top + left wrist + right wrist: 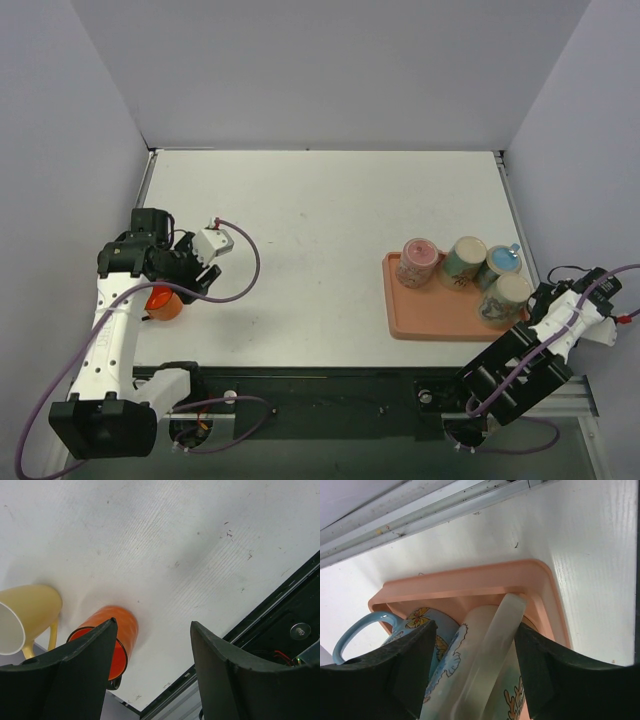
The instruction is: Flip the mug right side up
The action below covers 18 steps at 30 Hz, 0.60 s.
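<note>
At right end of pink tray (pixel 420 325) on worktop (pixel 300 220), noted cream floral mug (pixel 505 297) with right pincer (pixel 475 626) parted astride its handle (pixel 492 645), gap on one side, nothing clamped; noted left pincer (pixel 152 624) open above orange mug (pixel 125 625) standing upright near worktop's left edge.

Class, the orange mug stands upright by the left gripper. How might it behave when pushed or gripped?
The orange mug would probably slide or tip, since its flat base rests on the table. Its smooth surface looks slippery, so it may slide in a grip. It seems rigid and likely would not deform.
</note>
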Motion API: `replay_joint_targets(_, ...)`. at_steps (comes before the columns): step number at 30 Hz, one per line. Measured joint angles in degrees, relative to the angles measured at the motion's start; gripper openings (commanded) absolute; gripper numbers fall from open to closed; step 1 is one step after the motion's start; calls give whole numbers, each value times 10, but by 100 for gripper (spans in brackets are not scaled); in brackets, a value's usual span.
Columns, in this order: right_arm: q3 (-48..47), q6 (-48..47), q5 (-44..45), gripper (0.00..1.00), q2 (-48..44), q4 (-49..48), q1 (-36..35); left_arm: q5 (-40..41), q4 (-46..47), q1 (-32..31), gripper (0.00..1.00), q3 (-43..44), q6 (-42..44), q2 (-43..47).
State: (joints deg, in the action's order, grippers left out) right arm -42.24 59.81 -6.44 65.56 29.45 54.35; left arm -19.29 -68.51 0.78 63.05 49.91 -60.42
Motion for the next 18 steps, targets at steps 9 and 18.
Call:
replay_joint_targets(9, 33, -2, -23, 30, 22, -35, 0, 3, 8, -23, 70, 0, -2, 0)
replay_joint_targets(18, 31, -16, -70, 0, 31, -49, 0, 7, 12, -35, 70, 0, -2, 1)
